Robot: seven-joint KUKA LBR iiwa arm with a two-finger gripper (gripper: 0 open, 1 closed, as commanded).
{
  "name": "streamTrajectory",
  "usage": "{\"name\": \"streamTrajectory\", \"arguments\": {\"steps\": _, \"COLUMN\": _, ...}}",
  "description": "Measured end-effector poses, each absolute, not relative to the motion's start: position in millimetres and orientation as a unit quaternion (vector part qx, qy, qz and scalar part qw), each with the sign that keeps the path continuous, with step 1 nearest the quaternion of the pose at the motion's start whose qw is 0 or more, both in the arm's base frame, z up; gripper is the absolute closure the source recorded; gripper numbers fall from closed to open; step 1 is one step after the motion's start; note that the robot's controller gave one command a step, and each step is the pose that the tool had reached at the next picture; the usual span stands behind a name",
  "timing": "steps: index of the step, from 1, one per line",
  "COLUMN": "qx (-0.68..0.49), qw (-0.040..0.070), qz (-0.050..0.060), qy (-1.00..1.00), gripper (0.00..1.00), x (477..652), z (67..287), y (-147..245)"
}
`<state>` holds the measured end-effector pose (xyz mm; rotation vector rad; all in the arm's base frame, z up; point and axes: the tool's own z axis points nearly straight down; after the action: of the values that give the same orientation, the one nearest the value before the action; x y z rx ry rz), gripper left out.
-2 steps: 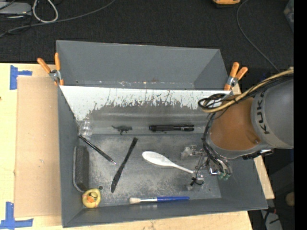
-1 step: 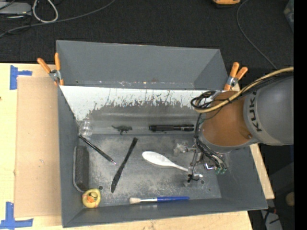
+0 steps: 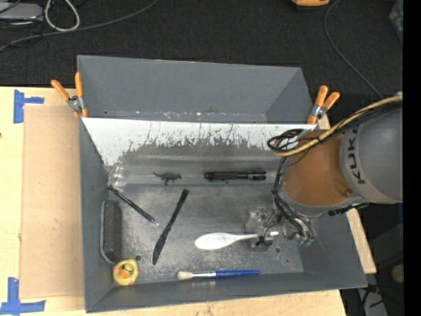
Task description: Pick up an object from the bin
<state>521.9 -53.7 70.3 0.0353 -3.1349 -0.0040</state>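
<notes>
The gripper (image 3: 268,232) hangs low over the bin floor, right at the handle end of a white plastic spoon (image 3: 220,241). The spoon lies flat, with its bowl pointing away from the arm. Whether the gripper is open, closed or already touching the handle I cannot tell, because cables and dark wrist parts clutter that spot.

The spoon looks light and stiff, with a smooth surface that would likely slip under a loose pinch. The bowl is broad and rounded, a poor place to grip. The narrow handle, taken across its width just beside the gripper, seems the safer hold.

The handle's tip is hidden under the gripper, so its true length is unclear. A blue-handled brush (image 3: 220,275) lies near the gripper, on the side toward the bin's near wall. A long black stick (image 3: 170,226) lies beyond the spoon's bowl. A black pen (image 3: 235,175) rests well apart against the far wall.
</notes>
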Motion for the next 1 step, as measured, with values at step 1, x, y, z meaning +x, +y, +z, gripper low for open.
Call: {"name": "streamTrajectory", "arguments": {"steps": 1, "qx": 0.012, "qw": 0.003, "qz": -0.001, "qy": -1.000, "gripper": 1.00, "x": 522.0, "z": 70.4, "y": -53.7}}
